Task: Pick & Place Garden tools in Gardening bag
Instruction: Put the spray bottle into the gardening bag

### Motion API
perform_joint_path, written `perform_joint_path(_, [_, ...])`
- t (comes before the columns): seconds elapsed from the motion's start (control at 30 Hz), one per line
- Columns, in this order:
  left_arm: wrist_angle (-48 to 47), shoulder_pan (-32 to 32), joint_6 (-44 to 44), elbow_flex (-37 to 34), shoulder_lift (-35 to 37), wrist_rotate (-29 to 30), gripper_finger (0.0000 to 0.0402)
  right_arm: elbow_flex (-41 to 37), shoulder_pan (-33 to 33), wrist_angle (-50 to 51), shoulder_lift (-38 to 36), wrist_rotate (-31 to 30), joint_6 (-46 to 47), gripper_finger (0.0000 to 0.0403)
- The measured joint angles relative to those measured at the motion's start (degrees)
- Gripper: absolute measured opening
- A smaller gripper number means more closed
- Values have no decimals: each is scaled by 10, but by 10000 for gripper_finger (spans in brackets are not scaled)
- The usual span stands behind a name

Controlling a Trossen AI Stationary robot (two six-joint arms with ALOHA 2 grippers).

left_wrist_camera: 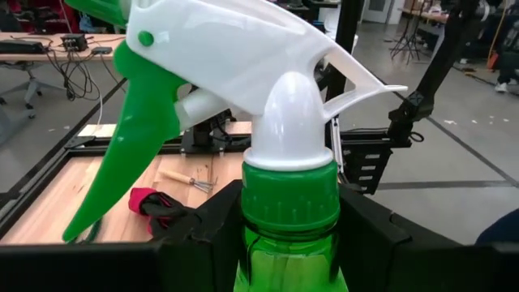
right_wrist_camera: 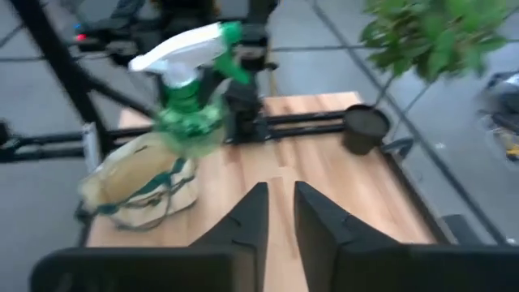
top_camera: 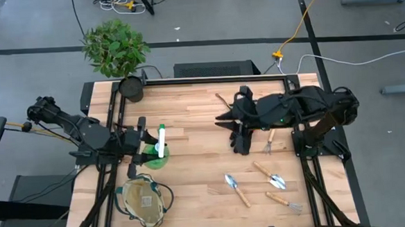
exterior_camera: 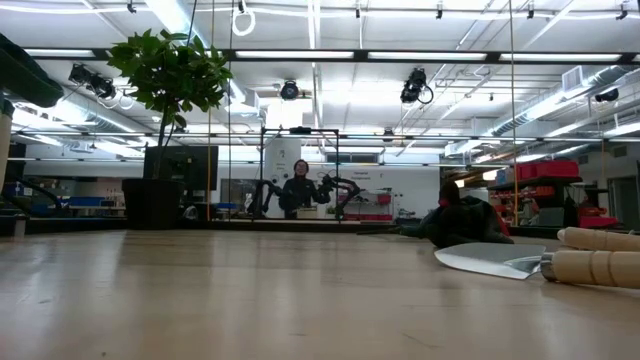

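Where the left arm reaches in over the table, the scene reads so:

Left gripper (top_camera: pixel 147 145): its two dark fingers (left_wrist_camera: pixel 203 231) pinch the neck of the green spray bottle (left_wrist_camera: pixel 288 195), one finger on each side just below the white nozzle.
Spray bottle: upright between those fingers, lifted, with the trigger hanging out past one finger; in the high view it sits just beyond the bag's rim, not over its mouth.
Gardening bag (top_camera: pixel 146 198): on the wood, mouth open, just beside and below the left fingers in the right wrist view (right_wrist_camera: pixel 142 185).
Right gripper (right_wrist_camera: pixel 280 215): fingers close together with a narrow gap between them, pinching nothing; bare table shows past the tips.
Glove (left_wrist_camera: pixel 154 203): black with a red cuff, lying on the table well beyond the left fingers.
Hand fork (top_camera: pixel 268 143): near the right fingers, on the wood.
Trowels (top_camera: pixel 237 189): two of them, and a second fork (top_camera: pixel 283 201), lie well apart from both grippers.
Plant pot (top_camera: pixel 131 89): at the table's far edge, untouched.
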State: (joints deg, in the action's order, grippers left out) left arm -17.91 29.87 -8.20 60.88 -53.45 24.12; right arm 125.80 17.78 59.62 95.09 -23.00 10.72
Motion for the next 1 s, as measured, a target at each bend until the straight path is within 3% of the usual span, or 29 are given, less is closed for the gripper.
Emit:
perform_joint_path(0.23, [3, 0, -2, 0, 0, 2, 166, -101, 7, -59, -2, 45, 17, 6])
perform_joint_path(0.5, [3, 0, -22, 0, 0, 7, 166, -209, -46, -207, -20, 137, -20, 2])
perform_joint_path(0.7, [5, 0, -32, 0, 0, 17, 166, -331, -92, -303, -118, 185, -42, 2])
perform_joint_path(1.0, [9, -1, -36, 0, 0, 27, 166, -529, -113, -379, -317, 162, -88, 1])
